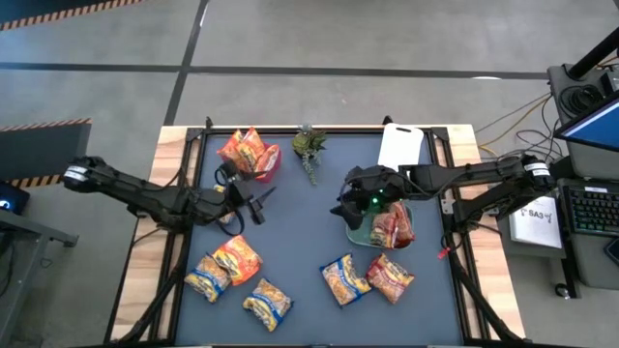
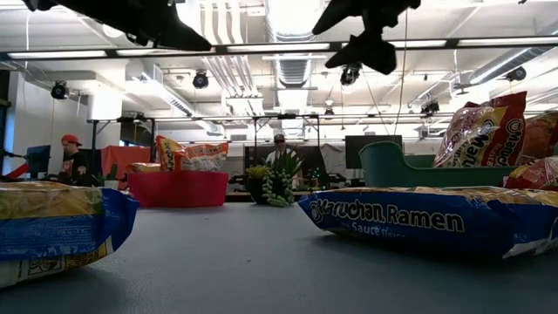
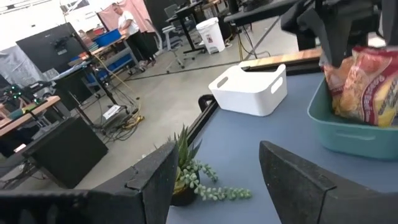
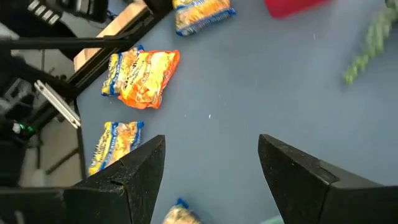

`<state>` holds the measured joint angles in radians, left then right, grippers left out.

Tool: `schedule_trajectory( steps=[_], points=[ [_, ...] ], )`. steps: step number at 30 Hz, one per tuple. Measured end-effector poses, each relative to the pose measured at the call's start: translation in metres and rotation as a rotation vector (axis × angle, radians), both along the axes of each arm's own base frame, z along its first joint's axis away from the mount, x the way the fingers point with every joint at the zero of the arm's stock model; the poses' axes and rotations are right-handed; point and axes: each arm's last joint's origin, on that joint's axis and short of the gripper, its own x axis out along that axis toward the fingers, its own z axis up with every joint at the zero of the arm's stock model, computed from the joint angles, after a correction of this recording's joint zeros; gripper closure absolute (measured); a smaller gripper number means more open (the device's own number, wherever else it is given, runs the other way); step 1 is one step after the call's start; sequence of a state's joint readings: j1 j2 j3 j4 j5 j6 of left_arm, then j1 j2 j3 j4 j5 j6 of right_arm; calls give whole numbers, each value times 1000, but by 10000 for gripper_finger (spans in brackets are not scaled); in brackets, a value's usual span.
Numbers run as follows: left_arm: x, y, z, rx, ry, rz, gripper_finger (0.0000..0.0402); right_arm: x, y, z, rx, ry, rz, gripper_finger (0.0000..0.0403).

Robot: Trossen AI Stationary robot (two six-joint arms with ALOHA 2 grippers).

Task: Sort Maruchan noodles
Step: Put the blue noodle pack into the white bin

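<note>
Several Maruchan packets lie flat on the dark mat: an orange one [image 1: 237, 258], yellow-with-blue ones [image 1: 206, 278] [image 1: 268, 303] [image 1: 344, 280] and a red one [image 1: 390, 277]. Orange packets stand in the red bin [image 1: 253, 155], and red packets [image 1: 392, 227] stand in the teal bin [image 1: 366, 238]. My left gripper [image 1: 258, 206] [image 3: 217, 163] hovers open and empty on the near side of the red bin. My right gripper [image 1: 344, 211] [image 4: 211, 149] hangs open and empty above the mat at the teal bin's left rim. In the low view a yellow-with-blue packet [image 2: 418, 218] lies close to the camera.
A small green plant [image 1: 309, 150] stands near the far edge between the bins, and a white bin [image 1: 401, 145] sits at the far right corner. Bare mat shows in the middle between the two arms. People stand in the room beyond the table.
</note>
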<state>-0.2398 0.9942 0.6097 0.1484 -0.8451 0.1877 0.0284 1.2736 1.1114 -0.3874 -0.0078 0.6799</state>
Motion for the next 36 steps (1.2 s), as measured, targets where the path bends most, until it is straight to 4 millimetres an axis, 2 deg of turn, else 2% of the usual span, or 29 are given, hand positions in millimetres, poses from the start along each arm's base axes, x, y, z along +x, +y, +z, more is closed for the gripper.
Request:
schedule_trajectory(
  steps=[11, 17, 22, 30, 36],
  points=[
    [6, -2, -8, 30, 56, -4, 193, 4, 19, 16, 266, -1, -97, 165],
    [7, -2, -9, 43, 68, -7, 193, 24, 28, 7, 451, 96, -69, 165],
    [7, -2, -9, 43, 67, -7, 193, 32, 45, -5, 496, 286, -46, 165],
    [7, -2, -9, 43, 67, -7, 193, 19, 66, -6, 496, 571, -134, 165],
    [7, -2, -9, 43, 68, -6, 193, -5, 88, -6, 477, 745, -179, 165]
  ],
)
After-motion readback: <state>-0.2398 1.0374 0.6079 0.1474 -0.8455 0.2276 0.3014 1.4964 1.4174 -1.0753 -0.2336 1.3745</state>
